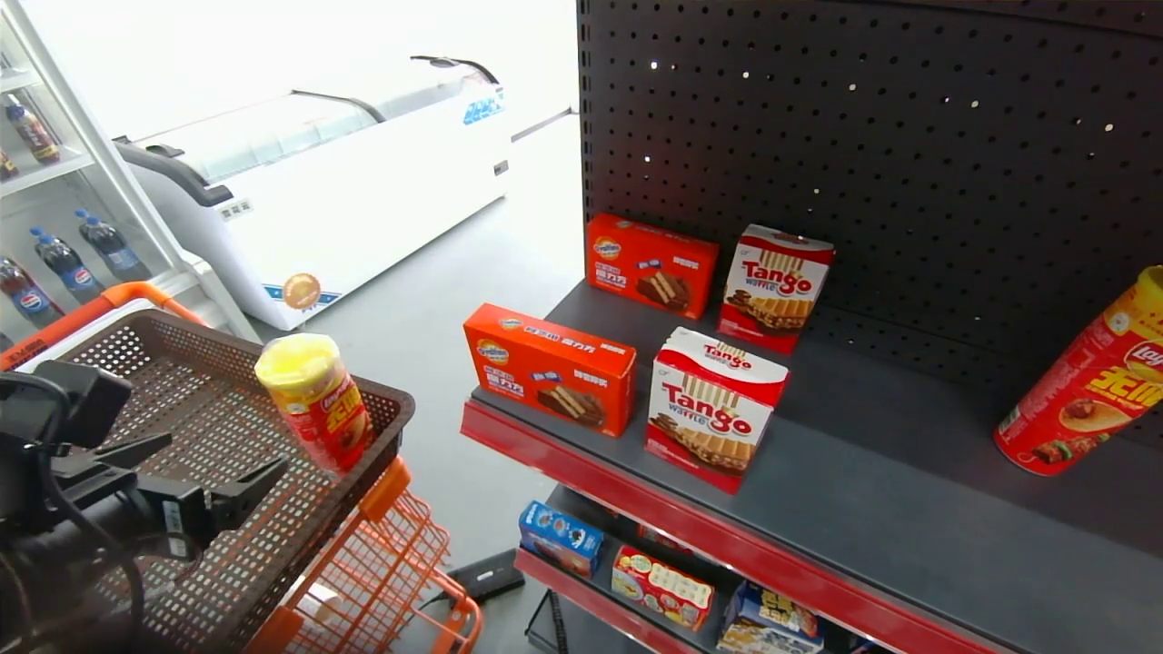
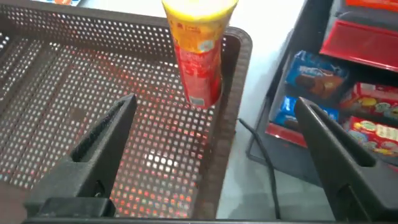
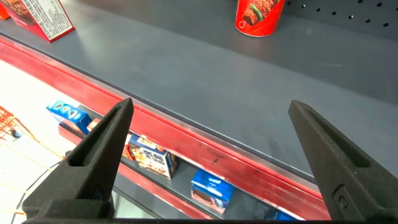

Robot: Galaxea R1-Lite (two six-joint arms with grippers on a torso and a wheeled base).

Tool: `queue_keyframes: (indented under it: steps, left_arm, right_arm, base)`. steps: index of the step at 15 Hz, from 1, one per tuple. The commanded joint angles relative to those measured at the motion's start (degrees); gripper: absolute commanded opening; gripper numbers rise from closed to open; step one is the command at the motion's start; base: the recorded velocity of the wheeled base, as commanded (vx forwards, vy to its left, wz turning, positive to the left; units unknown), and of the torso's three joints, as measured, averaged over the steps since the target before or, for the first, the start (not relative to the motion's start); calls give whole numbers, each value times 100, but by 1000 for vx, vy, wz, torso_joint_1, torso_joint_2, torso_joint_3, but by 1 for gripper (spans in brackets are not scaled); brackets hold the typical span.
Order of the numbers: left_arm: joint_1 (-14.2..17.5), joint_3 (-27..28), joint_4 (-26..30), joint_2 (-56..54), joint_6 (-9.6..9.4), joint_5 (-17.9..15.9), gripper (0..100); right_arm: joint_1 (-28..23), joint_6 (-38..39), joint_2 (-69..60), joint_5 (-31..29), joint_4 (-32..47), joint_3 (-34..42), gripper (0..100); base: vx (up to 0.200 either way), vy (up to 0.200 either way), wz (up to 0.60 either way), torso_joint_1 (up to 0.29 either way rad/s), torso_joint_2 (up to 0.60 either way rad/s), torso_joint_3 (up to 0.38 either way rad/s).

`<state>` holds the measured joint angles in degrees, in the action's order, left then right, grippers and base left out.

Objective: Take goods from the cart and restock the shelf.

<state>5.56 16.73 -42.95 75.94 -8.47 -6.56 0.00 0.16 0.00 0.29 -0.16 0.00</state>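
Beyond left hand (image 1: 225, 450), upright can (image 1: 318, 404)

printed brand labels stand on the shelf boxes (image 1: 710, 397) and the can (image 1: 315, 400).

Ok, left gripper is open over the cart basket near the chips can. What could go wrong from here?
1. The chips can stands upright right by the basket's corner wall, so a finger of the open left gripper may catch the rim or tip it.
2. The second can on the shelf stands upright at the pegboard; a bump while placing could send it rolling.
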Motion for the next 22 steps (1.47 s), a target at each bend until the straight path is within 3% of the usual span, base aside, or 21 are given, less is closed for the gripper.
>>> queue_keyframes:
  steps: [1, 2, 3, 4, 5, 14, 15, 22]
  left_arm:
    - [51, -143, -970, 1424, -137, -12, 100]
    - [51, -91, -1462, 1793, -137, -12, 100]
    - [59, -64, -1585, 1872, -137, -21, 100]
    - [59, 6, -2446, 2584, -216, -30, 100]
    - [7, 59, -2930, 2909, -207, -47, 100]
    - [-64, 1158, -3958, 4500, -190, -56, 100]
    - [-116, 1237, -4116, 4632, -163, -56, 0]
    - [-178, 1465, -4143, 4676, -216, -56, 0]
  right_arm:
    - [0, 2, 0, -3, -2, 0, 100]
    - [0, 2, 0, -3, -2, 0, 100]
    - [0, 2, 0, 6, -2, 0, 100]
    - [0, 2, 0, -3, -2, 0, 100]
    - [0, 2, 0, 6, -2, 0, 100]
    - [0, 2, 0, 6, -2, 0, 100]
    - [0, 2, 0, 6, -2, 0, 100]
    - [0, 2, 0, 6, -2, 0, 100]
  base:
    - [0, 0, 0, 0, 0, 0]
    - [0, 0, 0, 0, 0, 0]
    - [0, 0, 0, 0, 0, 0]
    - [0, 0, 0, 0, 0, 0]
    - [0, 0, 0, 0, 0, 0]
    - [0, 0, 0, 0, 0, 0]
    - [0, 0, 0, 0, 0, 0]
    - [0, 0, 0, 0, 0, 0]
